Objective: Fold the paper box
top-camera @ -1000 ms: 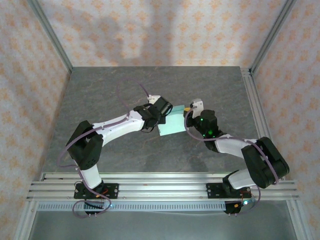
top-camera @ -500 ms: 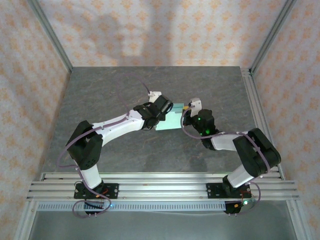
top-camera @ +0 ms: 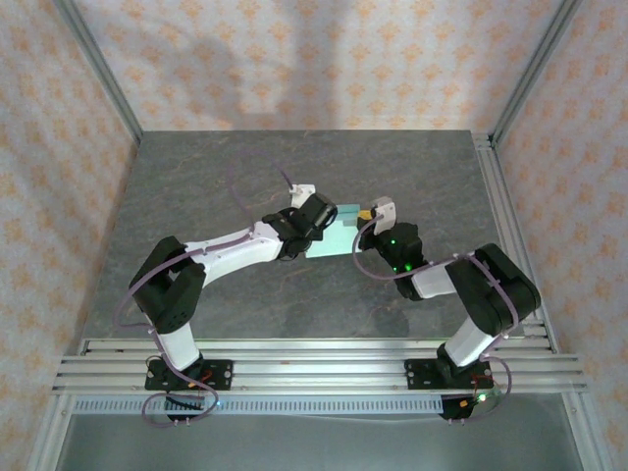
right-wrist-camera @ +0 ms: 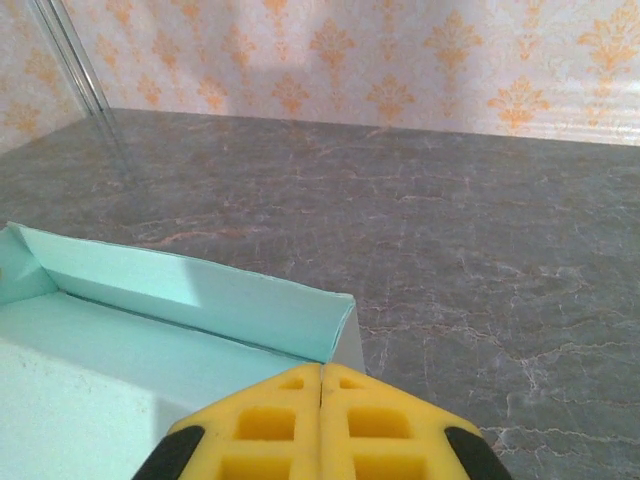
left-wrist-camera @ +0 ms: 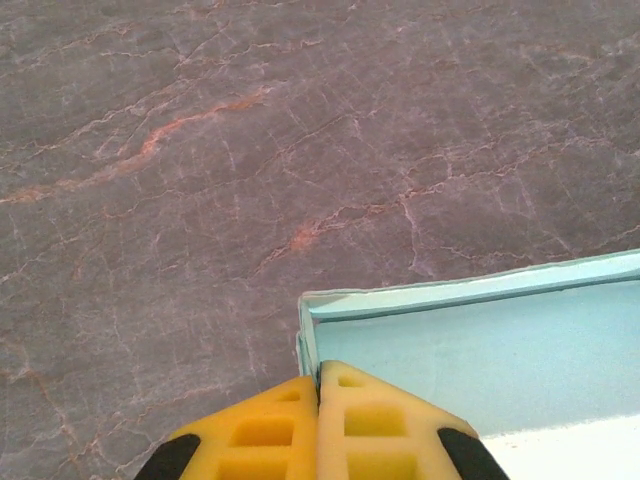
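The paper box is pale mint card with its walls folded up, held in the middle of the grey table between my two grippers. My left gripper is at its left end. In the left wrist view the yellow fingers of this gripper are shut, and the box's short side wall runs into the seam between them. My right gripper is at the right end. In the right wrist view this gripper is shut at the box's far right corner, with the wall's edge leading into the seam.
The grey marble-patterned table stretches on all sides of the box. Patterned walls with aluminium posts enclose it. A metal rail runs along the right edge, and the arms' base rails lie at the near edge.
Both arms have reached a little farther from their bases, carrying the box slightly toward the back. The right arm's elbow has swung left. Both grippers stayed shut.
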Controlling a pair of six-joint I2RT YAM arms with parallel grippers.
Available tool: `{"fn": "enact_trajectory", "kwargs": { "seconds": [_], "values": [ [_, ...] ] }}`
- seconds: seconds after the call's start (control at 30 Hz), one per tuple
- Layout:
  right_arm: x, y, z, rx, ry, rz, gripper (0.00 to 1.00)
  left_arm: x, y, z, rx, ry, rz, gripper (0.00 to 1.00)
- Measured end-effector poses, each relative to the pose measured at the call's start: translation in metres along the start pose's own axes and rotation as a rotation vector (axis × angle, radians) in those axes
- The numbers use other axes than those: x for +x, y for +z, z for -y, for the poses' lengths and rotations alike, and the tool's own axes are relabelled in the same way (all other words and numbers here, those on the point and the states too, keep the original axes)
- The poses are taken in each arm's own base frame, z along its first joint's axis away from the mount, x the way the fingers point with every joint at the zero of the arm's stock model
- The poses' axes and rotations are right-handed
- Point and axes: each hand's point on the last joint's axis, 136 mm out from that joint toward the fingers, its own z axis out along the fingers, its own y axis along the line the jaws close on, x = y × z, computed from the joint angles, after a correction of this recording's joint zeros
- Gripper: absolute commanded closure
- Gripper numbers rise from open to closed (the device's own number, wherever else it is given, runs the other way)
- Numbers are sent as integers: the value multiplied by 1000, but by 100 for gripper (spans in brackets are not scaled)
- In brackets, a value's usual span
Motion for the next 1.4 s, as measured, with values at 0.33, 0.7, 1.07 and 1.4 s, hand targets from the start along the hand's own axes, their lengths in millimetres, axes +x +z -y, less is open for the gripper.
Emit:
{"fn": "enact_trajectory", "kwargs": {
  "seconds": [0.33, 0.7, 1.07, 1.4],
  "values": [
    [0, -3, -2, -10, -8, 16, 92, -2, 0, -1, -1, 17, 33, 100],
    [-10, -20, -15, -56, -21, 38, 36, 2, -5, 11, 48, 20, 72, 100],
    [-58, -49, 6, 88, 89, 137, 21, 5, -9, 11, 45, 23, 110, 100],
    [-115, -55, 43, 305, 423, 46, 29, 8, -13, 11, 45, 31, 175, 100]
  ]
}}
